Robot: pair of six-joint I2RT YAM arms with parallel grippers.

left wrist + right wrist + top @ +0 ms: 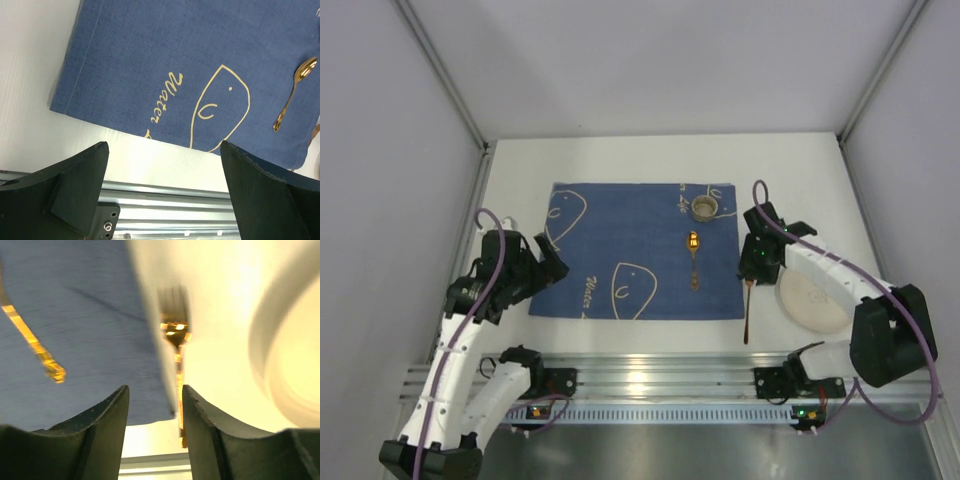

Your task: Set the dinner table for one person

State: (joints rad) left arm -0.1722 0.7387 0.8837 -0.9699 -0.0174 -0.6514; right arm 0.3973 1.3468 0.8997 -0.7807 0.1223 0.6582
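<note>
The white dinner table point(620, 160) carries a blue cloth point(640, 250) with white line drawings. A gold spoon point(693, 258) and a small cup point(705, 208) lie on the cloth's right part. A gold fork point(747, 312) lies on the bare table just right of the cloth; a white plate point(810, 298) sits further right. My right gripper point(752, 272) is open over the fork's head; in the right wrist view the fork point(176, 350) runs along the inside of the right finger point(210, 440). My left gripper point(552, 268) is open and empty at the cloth's near left corner.
The ribbed aluminium rail point(650, 375) runs along the near edge and shows in the left wrist view point(165, 200). Grey walls enclose the table on three sides. The right arm partly covers the plate. The spoon point(295, 92) shows on the cloth point(175, 60) ahead of the left gripper point(162, 147).
</note>
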